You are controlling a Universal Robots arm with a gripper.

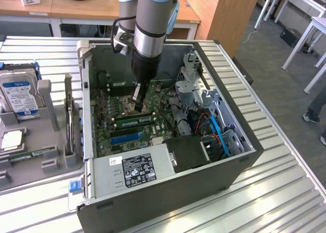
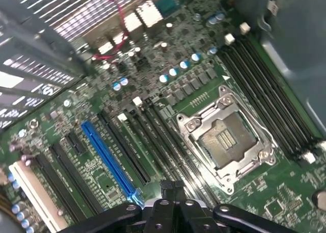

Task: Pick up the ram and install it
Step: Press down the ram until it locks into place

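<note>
So we've got the gripper (image 1: 136, 104) pinched shut with nothing visibly in it, hanging inside the case right over the motherboard's (image 1: 153, 98) slots, while the ram (image 1: 134, 119) lies just below, long axis crosswise.

The computer case (image 1: 168, 192) lies open on the table (image 1: 285, 192), a hard drive (image 1: 20, 96) beside it at the exterior view's left.
</note>
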